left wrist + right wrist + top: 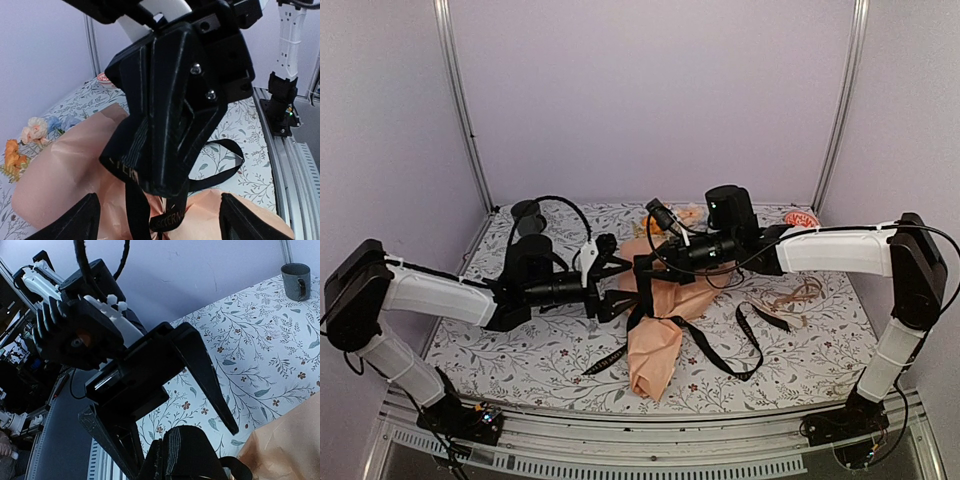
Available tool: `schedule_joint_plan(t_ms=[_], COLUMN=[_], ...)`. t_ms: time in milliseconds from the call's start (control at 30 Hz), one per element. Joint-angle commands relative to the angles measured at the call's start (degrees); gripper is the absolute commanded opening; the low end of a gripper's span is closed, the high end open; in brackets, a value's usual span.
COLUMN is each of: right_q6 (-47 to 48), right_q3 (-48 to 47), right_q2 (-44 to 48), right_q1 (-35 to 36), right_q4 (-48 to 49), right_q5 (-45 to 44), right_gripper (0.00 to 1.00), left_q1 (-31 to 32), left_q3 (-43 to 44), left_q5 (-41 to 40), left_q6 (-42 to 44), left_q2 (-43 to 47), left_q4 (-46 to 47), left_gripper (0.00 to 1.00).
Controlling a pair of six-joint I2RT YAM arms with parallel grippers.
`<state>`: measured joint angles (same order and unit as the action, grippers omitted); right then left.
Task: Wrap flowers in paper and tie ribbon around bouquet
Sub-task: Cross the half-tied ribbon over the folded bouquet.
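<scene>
**Right gripper (161, 186) clamps ribbon (167, 219) above the bouquet (655, 360)**

Its black body fills the left wrist view, jaws clenched tight on the ribbon, a black band with gold lettering that hangs from the closed tips down onto the paper (65, 165). Left gripper (618, 280) faces it from just beside, jaws spread wide, grasping nothing; its two fingertips (75, 220) stand either side of the ribbon, apart from it.

From above, the bouquet lies near the middle of the floral table cover (520, 350), wrapped in the peach paper, narrow end towards the arm bases and flowers (682, 215) poking out of the far end (orange, peach and pale blue blooms show at the left edge of the left wrist view). Loose ribbon loops across the cover on both sides of the paper. Tan cord (802, 293) lies farther right, well apart from the bouquet. Dark mug (527, 212) stands at the far left corner of the cover.
</scene>
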<state>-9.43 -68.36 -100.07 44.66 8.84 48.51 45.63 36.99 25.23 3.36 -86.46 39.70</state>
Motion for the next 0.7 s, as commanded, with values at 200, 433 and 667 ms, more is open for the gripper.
schedule_joint_plan(t_ms=[200, 433, 667], right_q6=[-0.03, 0.46, 1.15], right_q3=[0.54, 0.33, 0.44], right_q2=[0.56, 0.73, 1.35], right_q1=[-0.09, -0.04, -0.10], right_q4=[1.50, 1.27, -0.05], right_q5=[2.90, 4.11, 3.53], right_gripper=[0.00, 0.00, 0.00], left_q1=[-3.79, -4.60, -4.56], left_q3=[6.61, 7.08, 4.78], left_q5=[14.59, 14.12, 16.85], left_q6=[1.22, 0.69, -1.39], left_q2=[-11.59, -15.23, -14.64], left_q4=[8.79, 13.91, 17.04], left_gripper=[0.80, 0.71, 0.00])
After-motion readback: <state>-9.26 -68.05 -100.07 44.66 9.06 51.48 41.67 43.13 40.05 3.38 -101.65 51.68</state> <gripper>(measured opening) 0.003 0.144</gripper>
